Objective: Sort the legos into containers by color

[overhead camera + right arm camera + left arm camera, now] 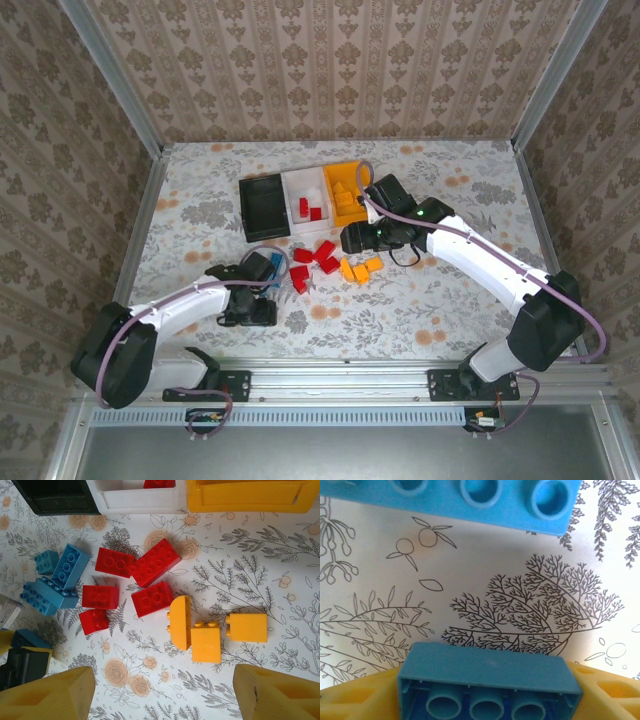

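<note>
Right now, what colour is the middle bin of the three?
The middle bin is white, clearest in the top view.

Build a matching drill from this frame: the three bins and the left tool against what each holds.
1 black bin
2 white bin
3 orange bin
4 left tool

a red bricks inside
b grips a blue brick
c orange bricks inside
d no bricks seen inside

Pairs: 1-d, 2-a, 3-c, 4-b

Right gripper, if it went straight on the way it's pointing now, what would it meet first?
Probably the orange legos lying just ahead of the right gripper, in line with its open jaws, or the table beside them; depth is unclear.
</note>
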